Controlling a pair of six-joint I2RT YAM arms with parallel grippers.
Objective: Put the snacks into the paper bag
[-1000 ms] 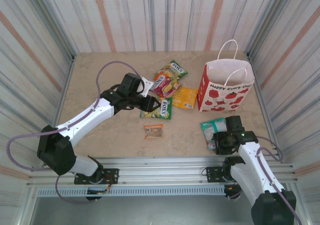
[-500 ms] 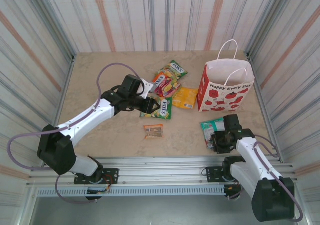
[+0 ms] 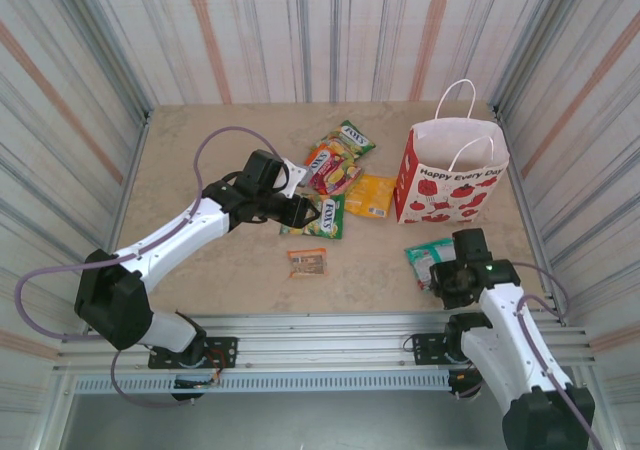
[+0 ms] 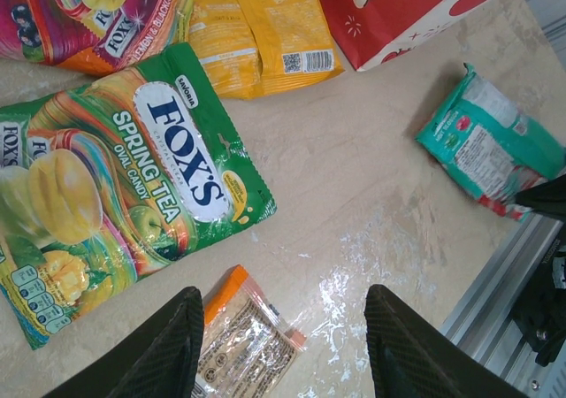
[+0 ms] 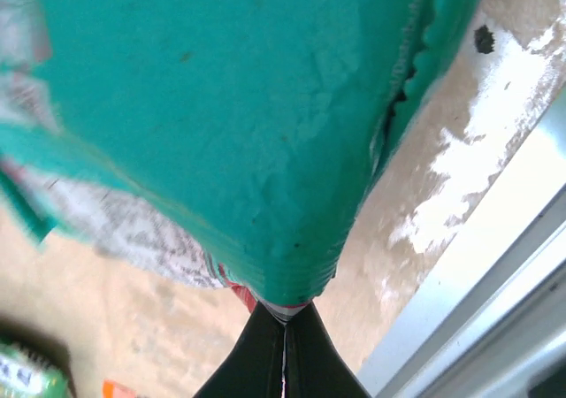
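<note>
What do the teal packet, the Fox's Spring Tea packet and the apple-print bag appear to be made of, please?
The teal packet looks like thin plastic film, fairly matte, going by its soft creases and serrated edge. The Fox's Spring Tea packet seems to be glossy printed plastic, judging by its sheen. The apple-print bag looks like stiff matte paper: it stands upright with crisp folds.

On the table (image 3: 200, 260), the paper bag (image 3: 455, 170) stands upright at the far right. A flat packet (image 3: 370, 193) lies just left of it. Left again, three Fox's packets (image 3: 332, 167) run in a line from far to near, the Spring Tea packet (image 3: 318, 216) nearest the arms. A small packet (image 3: 307, 261) lies apart in front of that. The near-right packet (image 3: 425, 258) sits before the bag, its near end pinched in the right gripper (image 3: 440, 275). The left gripper (image 3: 298, 208) hangs by the Spring Tea packet's left edge.
</note>
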